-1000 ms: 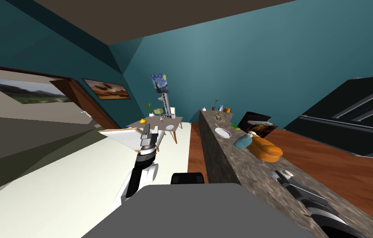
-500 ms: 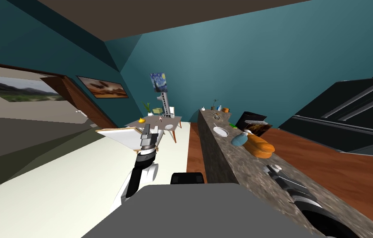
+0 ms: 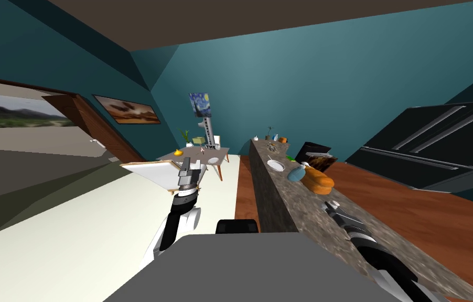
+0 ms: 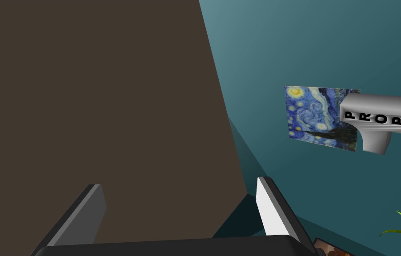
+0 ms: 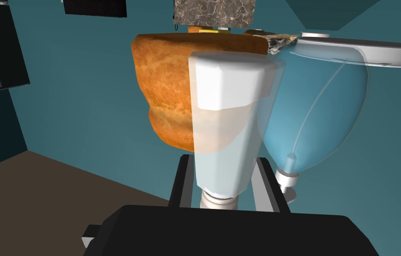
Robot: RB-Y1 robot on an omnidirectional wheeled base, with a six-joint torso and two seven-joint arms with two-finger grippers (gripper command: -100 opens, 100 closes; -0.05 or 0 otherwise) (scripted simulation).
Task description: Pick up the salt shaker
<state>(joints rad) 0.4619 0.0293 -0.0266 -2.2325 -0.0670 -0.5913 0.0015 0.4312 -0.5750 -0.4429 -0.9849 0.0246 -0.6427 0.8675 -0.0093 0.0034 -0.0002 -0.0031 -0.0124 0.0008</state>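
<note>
Salt shaker (image 5: 226,120) between right pincer (image 5: 224,159) fingers, pinched at both sides. Bread loaf (image 5: 164,89), blue bottle (image 5: 324,102) just beyond pincer. Left pincer (image 4: 182,191) spread. Grey sign (image 4: 386,118) reads "PROPE".

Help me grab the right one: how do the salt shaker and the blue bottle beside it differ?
The salt shaker is colourless and tapered; the blue bottle is blue-tinted and bulbous. The salt shaker sits between the right gripper's fingers; the blue bottle lies outside them. Both are see-through with white ends.
</note>
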